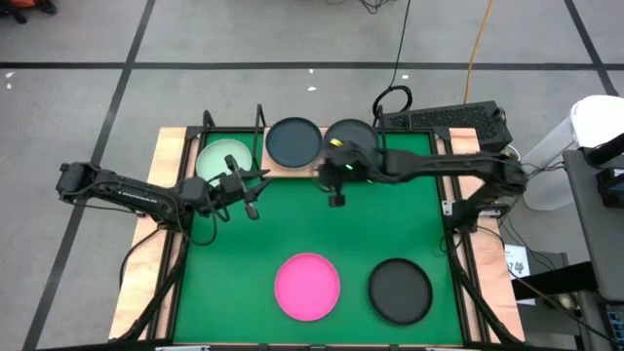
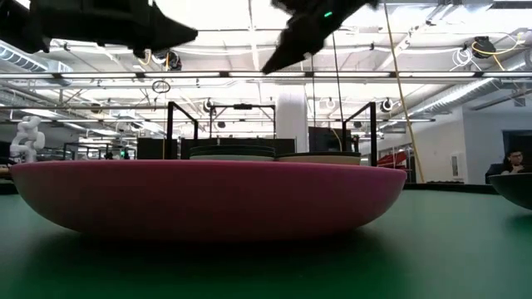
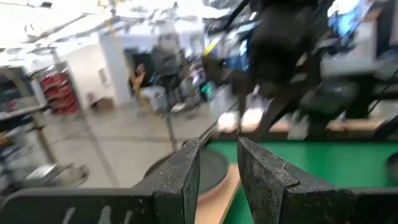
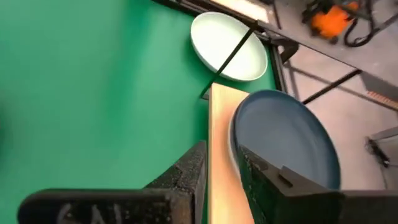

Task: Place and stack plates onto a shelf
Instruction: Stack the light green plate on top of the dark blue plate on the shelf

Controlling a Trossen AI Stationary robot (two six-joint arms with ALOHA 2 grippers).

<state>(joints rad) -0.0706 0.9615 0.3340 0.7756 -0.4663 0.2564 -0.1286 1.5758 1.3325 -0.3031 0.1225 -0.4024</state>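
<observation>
The wooden shelf (image 1: 283,166) with black wire uprights stands at the mat's far edge. Two dark plates (image 1: 293,141) (image 1: 351,136) lie flat on it, and a mint green plate is on the mat to its left. A magenta plate (image 1: 307,286) and a black plate (image 1: 400,291) lie on the green mat near its near edge. My left gripper (image 1: 249,200) hovers just on the near side of the mint plate, slightly open and empty (image 3: 217,168). My right gripper (image 1: 335,195) hovers on the near side of the dark plates, slightly open and empty (image 4: 221,171). Both grippers are high above the table in the low view.
The green mat (image 1: 292,224) is bare between the shelf and the two near plates. A keyboard (image 1: 444,119) and cables lie beyond the shelf on the right. A white device (image 1: 585,146) stands off the table's right side. A person (image 2: 514,162) sits far back in the room.
</observation>
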